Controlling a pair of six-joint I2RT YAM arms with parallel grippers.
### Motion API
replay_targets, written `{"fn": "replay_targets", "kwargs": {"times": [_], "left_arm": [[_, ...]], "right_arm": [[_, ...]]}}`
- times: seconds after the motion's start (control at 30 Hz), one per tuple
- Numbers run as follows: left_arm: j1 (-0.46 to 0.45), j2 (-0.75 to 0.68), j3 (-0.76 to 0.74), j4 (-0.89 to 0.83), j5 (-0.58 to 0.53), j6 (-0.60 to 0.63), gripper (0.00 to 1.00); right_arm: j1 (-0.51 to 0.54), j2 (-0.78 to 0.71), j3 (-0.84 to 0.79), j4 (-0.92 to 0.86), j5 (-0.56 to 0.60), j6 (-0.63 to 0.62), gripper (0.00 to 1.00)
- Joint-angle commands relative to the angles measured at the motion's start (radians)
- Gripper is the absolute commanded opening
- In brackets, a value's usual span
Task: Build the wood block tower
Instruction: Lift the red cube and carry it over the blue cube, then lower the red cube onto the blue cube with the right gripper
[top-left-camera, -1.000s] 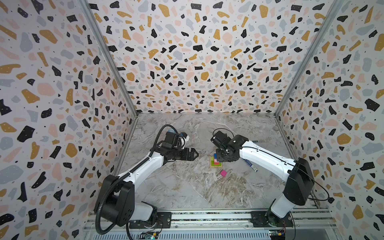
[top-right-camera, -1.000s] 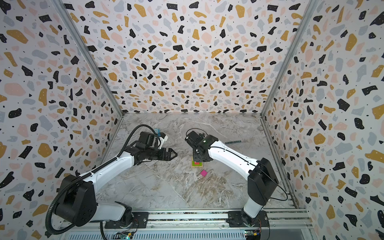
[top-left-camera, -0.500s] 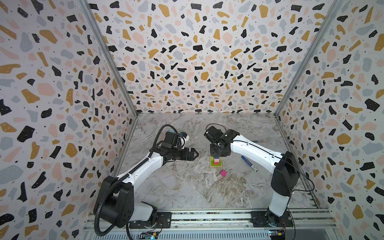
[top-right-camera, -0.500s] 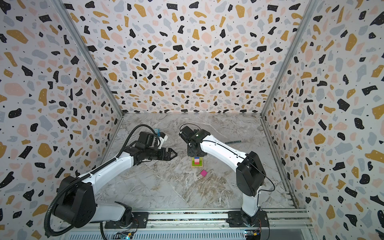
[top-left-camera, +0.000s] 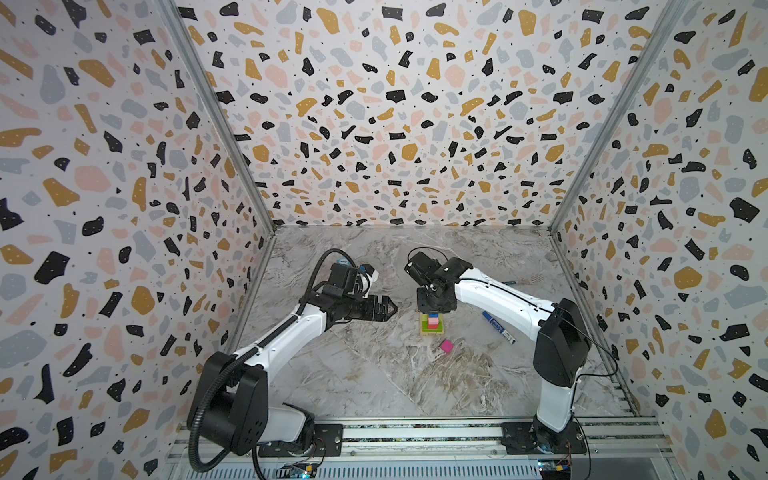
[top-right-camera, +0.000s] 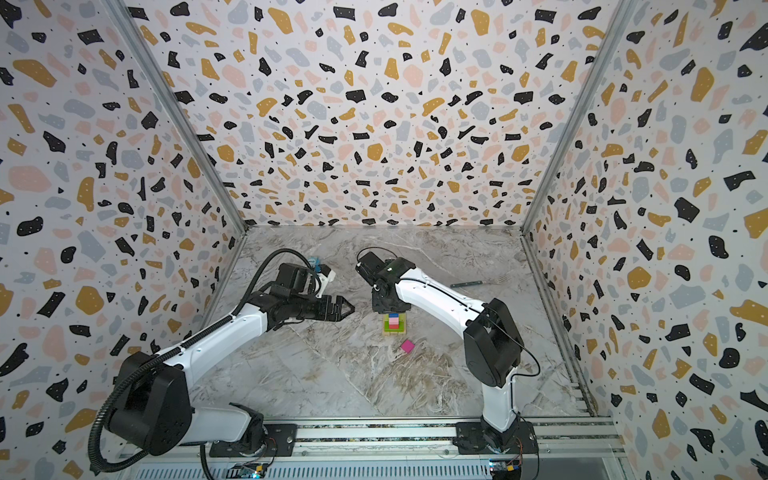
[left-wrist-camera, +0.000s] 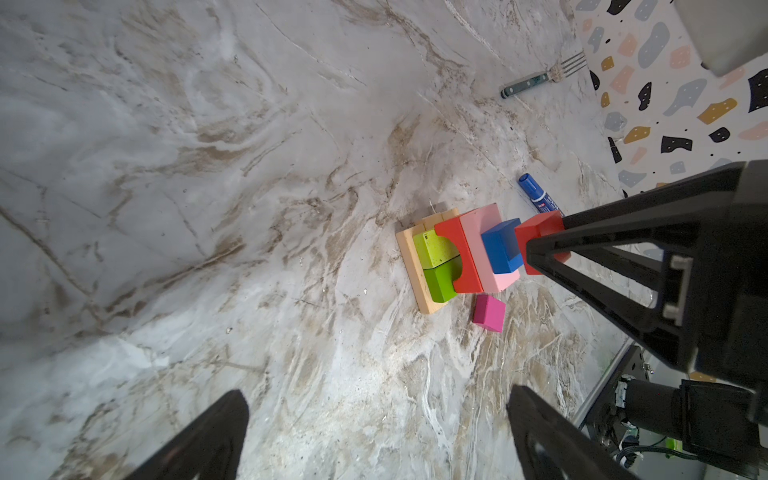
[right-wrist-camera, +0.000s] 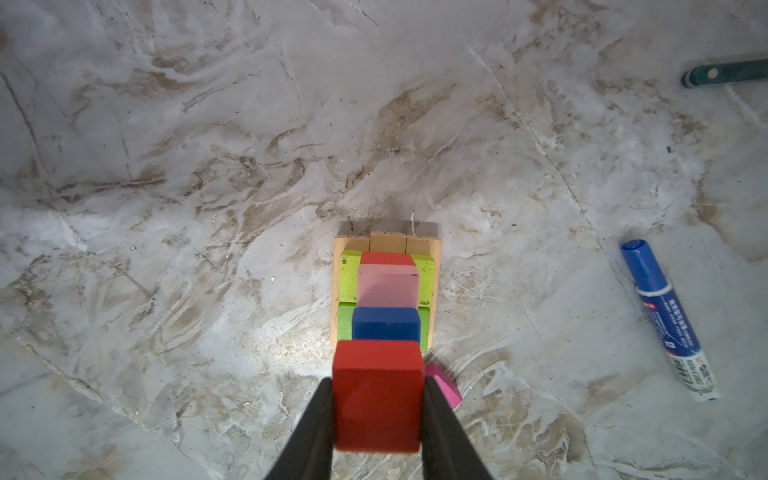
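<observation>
Gripping red cube (right-wrist-camera: 378, 399) in right gripper (right-wrist-camera: 378, 380), over blue cube (right-wrist-camera: 386, 325) atop tower (right-wrist-camera: 387, 286); left gripper (top-left-camera: 386, 308) open, empty, aside. Could topple it if released off-centre or nudged on descent.

Tower (top-left-camera: 432, 325) upright. Base: three tan oblongs (right-wrist-camera: 388, 242) side by side. Above: two lime-green blocks (right-wrist-camera: 348, 282), then red arched block (right-wrist-camera: 386, 258) under pink block (right-wrist-camera: 388, 286), blue cube (right-wrist-camera: 386, 324) on top. Orange-red cube (right-wrist-camera: 377, 407) directly over blue cube, pinched in right gripper (right-wrist-camera: 377, 384); contact not discernible. Magenta cube (right-wrist-camera: 446, 388) loose, just beside base.
</observation>
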Motion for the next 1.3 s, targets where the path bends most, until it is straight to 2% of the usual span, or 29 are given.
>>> {"fn": "replay_targets", "kwargs": {"times": [0.0, 0.97, 1.07, 1.27], "left_arm": [[0.005, -0.016, -0.009, 0.015, 0.014, -0.001, 0.98], [0.004, -0.013, -0.009, 0.014, 0.01, -0.002, 0.98], [0.004, -0.011, -0.009, 0.015, 0.008, -0.002, 0.98], [0.004, -0.012, -0.008, 0.015, 0.008, -0.002, 0.98]], "right_arm": [[-0.006, -0.019, 0.002, -0.011, -0.002, 0.003, 0.27], [-0.023, -0.052, -0.058, 0.043, -0.034, -0.013, 0.29], [-0.023, -0.053, -0.06, 0.043, -0.036, -0.014, 0.32], [-0.023, -0.059, -0.058, 0.043, -0.034, -0.017, 0.47]]}}
